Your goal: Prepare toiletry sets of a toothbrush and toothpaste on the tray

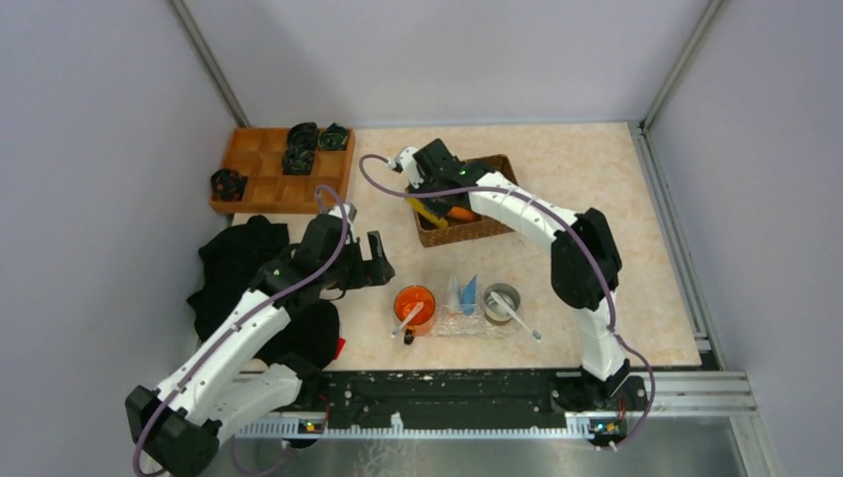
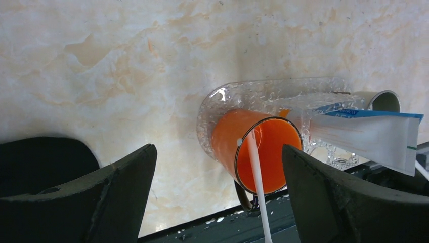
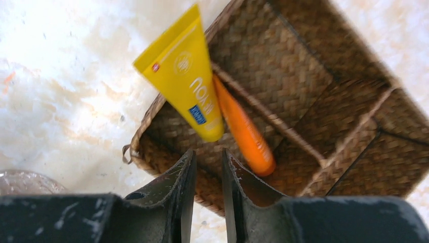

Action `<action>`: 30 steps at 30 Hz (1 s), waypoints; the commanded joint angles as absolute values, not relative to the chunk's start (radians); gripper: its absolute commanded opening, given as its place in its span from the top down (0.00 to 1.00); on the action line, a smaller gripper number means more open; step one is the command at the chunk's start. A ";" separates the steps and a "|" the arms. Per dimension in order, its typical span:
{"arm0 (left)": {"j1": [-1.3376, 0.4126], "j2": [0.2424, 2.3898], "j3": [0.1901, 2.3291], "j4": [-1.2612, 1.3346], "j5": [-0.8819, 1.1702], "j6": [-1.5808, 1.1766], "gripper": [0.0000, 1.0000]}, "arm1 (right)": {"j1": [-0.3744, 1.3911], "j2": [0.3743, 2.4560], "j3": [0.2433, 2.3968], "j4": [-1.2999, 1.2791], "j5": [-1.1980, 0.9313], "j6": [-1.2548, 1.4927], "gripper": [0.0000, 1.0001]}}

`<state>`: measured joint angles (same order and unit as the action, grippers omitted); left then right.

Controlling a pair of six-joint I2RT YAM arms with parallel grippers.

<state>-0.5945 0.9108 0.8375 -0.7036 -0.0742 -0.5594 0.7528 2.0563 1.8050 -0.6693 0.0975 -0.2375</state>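
Closest to the overhead lens, the left arm (image 1: pixel 239 328) and right arm (image 1: pixel 587 268) rise from the near edge of the marbled table (image 1: pixel 616 199). A black cloth (image 1: pixel 239 263) lies in a heap under the left arm. Beyond it sits a wooden compartment tray (image 1: pixel 260 184) with black parts (image 1: pixel 301 149) in some cells.

The wicker basket (image 3: pixel 303 66) stands mid-table, divided into compartments. The right gripper (image 3: pixel 208 154) hangs over its left end. Its jaws are drawn almost together, with only a slit between them. The narrow end of a yellow tube (image 3: pixel 187 81) sits just past the tips. It is not pinched. That tube is a flat wedge with a wide crimped end that pokes out over the basket rim. A slim orange tube (image 3: pixel 245 134) lies beside it inside the basket.

The clear tray (image 2: pixel 217 101) is nearer the arms, bumpy and see-through. An orange mug (image 2: pixel 263 147) stands at its left end and a steel cup (image 1: pixel 500 301) at its right. Between them is a blue-and-white tube (image 2: pixel 364 134), whether leaning or upright I cannot tell. One white toothbrush (image 2: pixel 255 172) leans in the mug and a second toothbrush (image 1: pixel 519 318) in the cup.

The left gripper (image 2: pixel 217 152) hovers near the mug, jaws spread wide and holding nothing.
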 commanded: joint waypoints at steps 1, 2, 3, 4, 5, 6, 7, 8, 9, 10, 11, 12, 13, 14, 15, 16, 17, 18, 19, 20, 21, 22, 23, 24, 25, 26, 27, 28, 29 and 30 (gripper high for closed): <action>-0.495 0.925 0.804 -0.585 0.115 -0.521 0.01 | 0.726 2.071 1.900 -0.585 0.075 -0.258 0.74; -0.471 0.931 0.798 -0.571 0.136 -0.519 0.01 | 0.723 2.077 1.906 -0.572 0.069 -0.257 0.73; -0.451 0.936 0.793 -0.558 0.152 -0.516 0.01 | 0.720 2.083 1.911 -0.562 0.064 -0.256 0.71; -0.434 0.945 0.791 -0.549 0.167 -0.514 0.01 | 0.716 2.091 1.921 -0.554 0.058 -0.255 0.67; -0.421 0.953 0.791 -0.541 0.180 -0.509 0.01 | 0.711 2.102 1.934 -0.552 0.046 -0.255 0.67; -0.412 0.963 0.792 -0.538 0.190 -0.503 0.01 | 0.707 2.120 1.954 -0.556 0.035 -0.255 0.66; -0.406 0.970 0.795 -0.535 0.196 -0.499 0.01 | 0.705 2.137 1.976 -0.566 0.030 -0.256 0.66; -0.402 0.976 0.798 -0.535 0.201 -0.495 0.01 | 0.702 2.157 1.996 -0.576 0.026 -0.257 0.66; -0.398 0.980 0.800 -0.535 0.206 -0.491 0.01 | 0.698 2.173 2.014 -0.589 0.019 -0.260 0.66; -0.396 0.982 0.804 -0.536 0.209 -0.488 0.01 | 0.695 2.185 2.028 -0.595 0.011 -0.262 0.66; -0.395 0.981 0.807 -0.537 0.210 -0.485 0.01 | 0.693 2.195 2.036 -0.596 0.008 -0.262 0.66; -0.393 0.981 0.811 -0.540 0.212 -0.481 0.01 | 0.691 2.201 2.038 -0.594 0.004 -0.262 0.66; -0.391 0.983 0.815 -0.542 0.212 -0.478 0.02 | 0.689 2.204 2.042 -0.592 0.003 -0.261 0.66; -0.389 0.985 0.820 -0.544 0.210 -0.475 0.02 | 0.687 2.208 2.044 -0.592 0.003 -0.260 0.66; -0.388 0.986 0.823 -0.544 0.213 -0.473 0.02 | 0.685 2.213 2.046 -0.593 -0.009 -0.259 0.66; -0.387 0.989 0.825 -0.544 0.215 -0.470 0.02 | 0.685 2.217 2.046 -0.595 -0.019 -0.258 0.66; -0.386 0.991 0.827 -0.545 0.218 -0.470 0.02 | 0.683 2.219 2.045 -0.597 -0.021 -0.258 0.66; -0.386 0.993 0.828 -0.545 0.221 -0.468 0.02 | 0.684 2.220 2.042 -0.597 -0.023 -0.257 0.66; -0.385 0.994 0.828 -0.542 0.223 -0.468 0.02 | 0.683 2.220 2.034 -0.595 -0.024 -0.258 0.67; -0.384 0.995 0.827 -0.541 0.226 -0.468 0.02 | 0.683 2.218 2.027 -0.591 -0.025 -0.256 0.68; -0.384 0.995 0.825 -0.539 0.229 -0.468 0.03 | 0.683 2.217 2.019 -0.587 -0.024 -0.256 0.70; -0.385 0.996 0.824 -0.538 0.231 -0.468 0.03 | 0.683 2.218 2.013 -0.585 -0.023 -0.256 0.72; -0.384 0.996 0.822 -0.537 0.232 -0.468 0.03 | 0.683 2.218 2.008 -0.582 -0.021 -0.256 0.74; -0.384 0.996 0.821 -0.536 0.234 -0.468 0.03 | 0.684 2.217 2.003 -0.581 -0.021 -0.256 0.77; -0.383 0.995 0.820 -0.537 0.236 -0.468 0.03 | 0.683 2.217 1.997 -0.580 -0.022 -0.256 0.81; -0.382 0.993 0.818 -0.538 0.237 -0.468 0.03 | 0.683 2.217 1.993 -0.580 -0.022 -0.255 0.84; -0.382 0.990 0.816 -0.538 0.237 -0.466 0.03 | 0.684 2.216 1.989 -0.581 -0.023 -0.255 0.85; -0.383 0.987 0.816 -0.540 0.238 -0.467 0.03 | 0.684 2.214 1.985 -0.581 -0.023 -0.255 0.87; -0.383 0.986 0.815 -0.540 0.238 -0.468 0.03 | 0.684 2.210 1.979 -0.580 -0.022 -0.255 0.90; -0.382 0.985 0.814 -0.541 0.239 -0.468 0.03 | 0.684 2.206 1.974 -0.580 -0.021 -0.255 0.96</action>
